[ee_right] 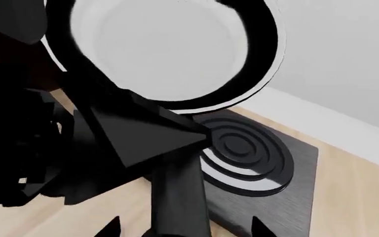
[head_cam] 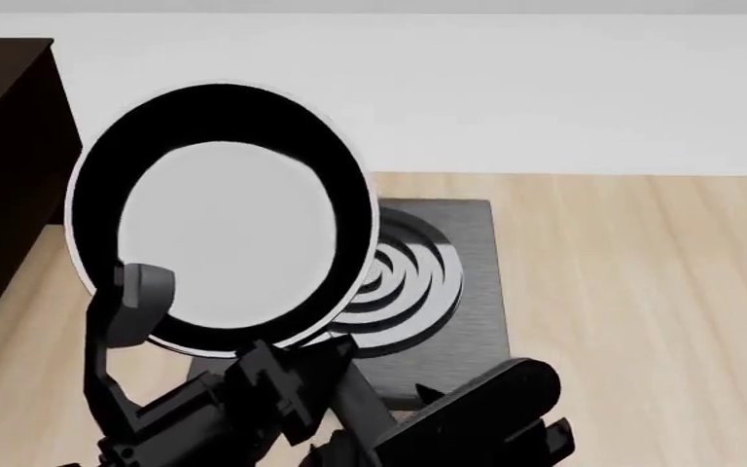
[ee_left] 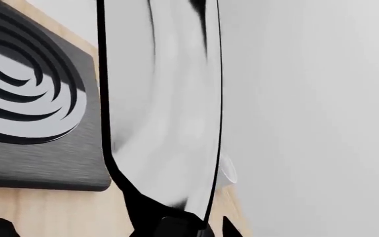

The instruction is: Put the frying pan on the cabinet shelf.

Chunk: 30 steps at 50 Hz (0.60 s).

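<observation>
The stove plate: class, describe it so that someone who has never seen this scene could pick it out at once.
Start at the pale wooden table in front of the white wall. Near its middle, right of the dark cabinet, lies the stove plate, partly hidden by the raised frying pan. It is the only flat, square, dark grey slab, marked with concentric black and pale rings.

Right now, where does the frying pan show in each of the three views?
Head view: frying pan fills the upper left, lifted and tilted, inner base facing the camera.
Left wrist view: seen nearly edge-on, a tall pale band down the middle.
Right wrist view: across the top, above the dark arm.
Shared landmark: the stove plate with concentric rings, below and behind the pan in the head and right wrist views, left of it in the left wrist view.
</observation>
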### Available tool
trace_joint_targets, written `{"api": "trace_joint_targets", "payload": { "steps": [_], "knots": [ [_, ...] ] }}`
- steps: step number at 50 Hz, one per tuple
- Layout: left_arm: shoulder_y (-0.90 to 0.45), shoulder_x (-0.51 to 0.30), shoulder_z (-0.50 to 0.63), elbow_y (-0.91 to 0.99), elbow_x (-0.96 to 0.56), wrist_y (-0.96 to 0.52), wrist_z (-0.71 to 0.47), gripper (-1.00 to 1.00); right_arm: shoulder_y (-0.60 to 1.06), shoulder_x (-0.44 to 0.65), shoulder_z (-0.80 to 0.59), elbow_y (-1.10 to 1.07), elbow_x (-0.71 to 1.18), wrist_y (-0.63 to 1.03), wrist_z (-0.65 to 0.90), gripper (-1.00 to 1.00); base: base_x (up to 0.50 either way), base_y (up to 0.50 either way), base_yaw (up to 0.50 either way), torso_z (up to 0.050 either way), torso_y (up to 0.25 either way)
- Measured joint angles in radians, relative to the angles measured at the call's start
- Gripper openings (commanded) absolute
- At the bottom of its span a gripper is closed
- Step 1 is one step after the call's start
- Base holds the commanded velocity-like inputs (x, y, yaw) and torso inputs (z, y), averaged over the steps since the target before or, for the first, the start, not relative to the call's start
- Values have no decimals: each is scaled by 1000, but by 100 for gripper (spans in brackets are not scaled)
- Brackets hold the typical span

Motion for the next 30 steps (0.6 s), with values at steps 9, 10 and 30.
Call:
{"api": "trace_joint_targets", "payload": {
  "steps": [9,10,30],
  "knots": [
    [-23,-6,-10,-9,30,12,-21,-100,1,0,8,-19,-5,5,0,100,0,0,0,1,2],
    [-29,-7,-13,-11,30,14,-24,-100,1,-1,9,-21,-4,6,1,100,0,0,0,0,0],
    [-196,-47,-81,-156,41,64,-26,-100,-51,-7,61,-62,39,-6,24,100,0,0,0,1,2]
  ]
}}
